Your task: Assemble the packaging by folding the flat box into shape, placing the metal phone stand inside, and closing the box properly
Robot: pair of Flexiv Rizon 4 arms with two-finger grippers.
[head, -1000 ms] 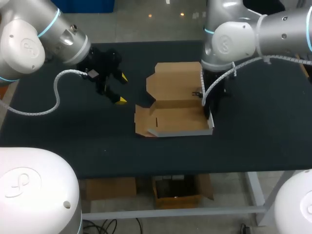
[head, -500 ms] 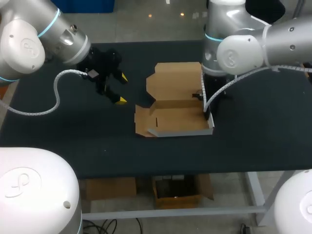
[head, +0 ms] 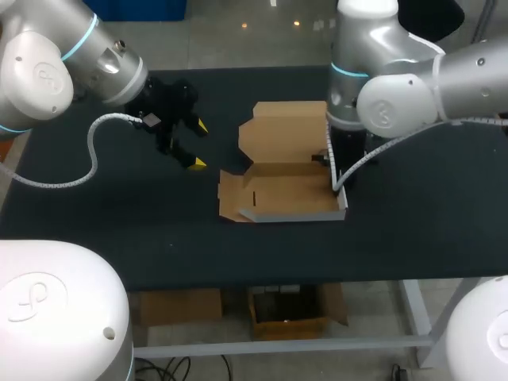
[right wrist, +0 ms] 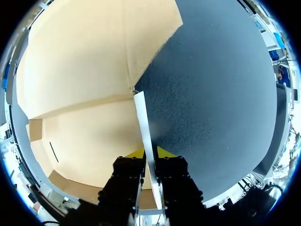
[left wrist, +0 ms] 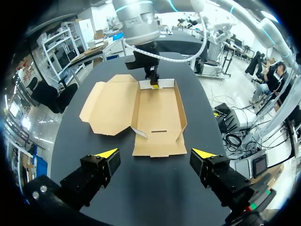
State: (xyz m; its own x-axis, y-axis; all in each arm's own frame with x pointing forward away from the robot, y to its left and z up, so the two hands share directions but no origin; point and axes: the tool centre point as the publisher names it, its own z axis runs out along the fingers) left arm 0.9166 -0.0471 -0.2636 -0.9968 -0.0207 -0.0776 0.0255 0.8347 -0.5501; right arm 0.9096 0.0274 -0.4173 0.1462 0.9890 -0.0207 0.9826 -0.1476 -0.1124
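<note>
Between right claw tips, box wall

We see the box tan cardboard inside, w/ white outer faces along its raised walls; thin dark slit on its floor. Table is matte black, finely speckled up close. Our left gripper & right gripper: black bodies, bright yellow tips. Our left arm & right arm are silver-grey w/ light-blue rings; left's cable is white, spiral-wrapped
</note>
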